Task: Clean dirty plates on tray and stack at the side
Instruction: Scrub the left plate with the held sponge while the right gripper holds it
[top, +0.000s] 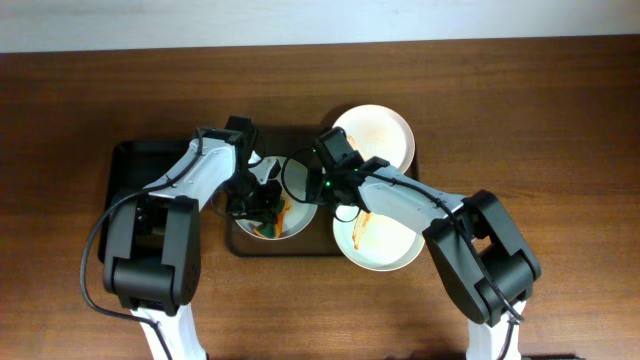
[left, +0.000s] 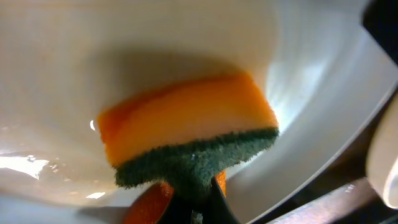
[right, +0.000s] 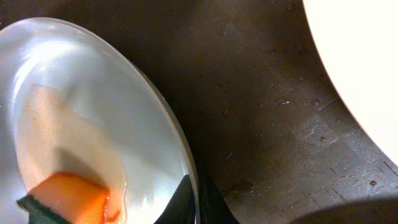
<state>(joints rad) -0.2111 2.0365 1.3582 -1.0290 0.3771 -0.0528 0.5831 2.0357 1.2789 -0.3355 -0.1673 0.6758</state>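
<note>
The brownish tray (top: 282, 250) holds three white plates. My left gripper (top: 262, 206) is shut on an orange sponge with a green scouring side (left: 186, 124) and presses it into the left plate (top: 300, 216). That plate fills the left wrist view (left: 124, 37). My right gripper (top: 322, 190) is shut on this plate's rim (right: 196, 199). The right wrist view shows the plate (right: 93, 106) with a pale orange film and the sponge (right: 62, 199) at its bottom left. A plate with a sauce streak (top: 388, 245) lies at the front right. A faintly smeared plate (top: 375, 135) lies at the back right.
A smaller black tray (top: 128, 165) lies left of the brownish tray, under my left arm. The dark textured tray floor (right: 267, 124) shows between the plates. The edge of another white plate (right: 360, 62) is at the upper right of the right wrist view.
</note>
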